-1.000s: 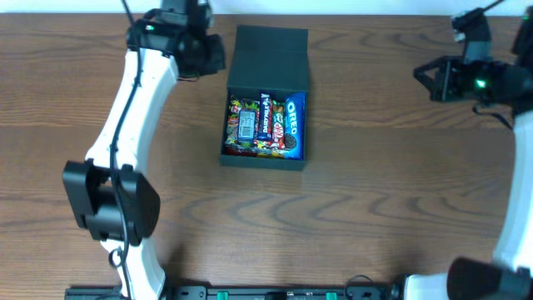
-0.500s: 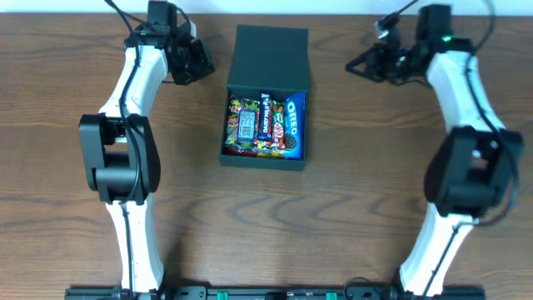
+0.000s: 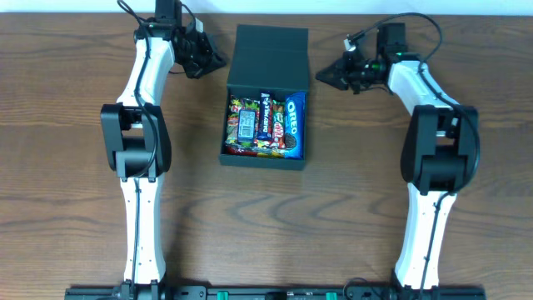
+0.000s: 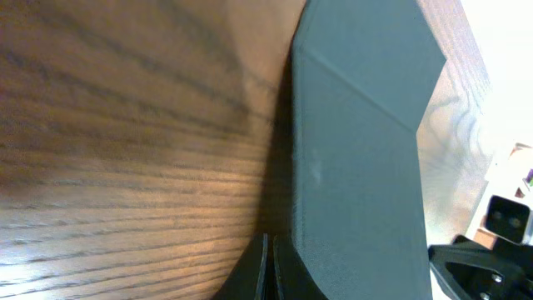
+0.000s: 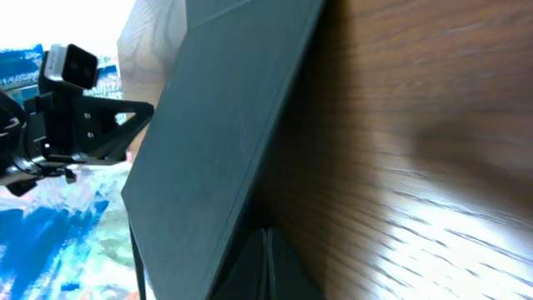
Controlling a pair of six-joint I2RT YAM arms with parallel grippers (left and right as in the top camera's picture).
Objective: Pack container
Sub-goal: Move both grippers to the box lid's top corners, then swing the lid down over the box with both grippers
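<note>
The dark charcoal-teal container (image 3: 238, 157) stands open at the table's middle back, filled with snack packets, an Oreo pack (image 3: 295, 123) among them. Its hinged lid (image 3: 270, 55) lies flat open behind it, and shows in the left wrist view (image 4: 358, 150) and the right wrist view (image 5: 225, 125). My left gripper (image 3: 218, 60) is shut and empty, its tip at the lid's left edge (image 4: 266, 267). My right gripper (image 3: 321, 77) is shut and empty, its tip at the lid's right edge (image 5: 266, 258).
The wooden table (image 3: 375, 208) spreads around the box. A white wall edge runs along the back of the table. Both arms reach from the front along either side of the box.
Both arms swung inward toward the lid. The left gripper moved right to the lid's left edge, the right gripper moved left to its right edge. The box has not moved.
</note>
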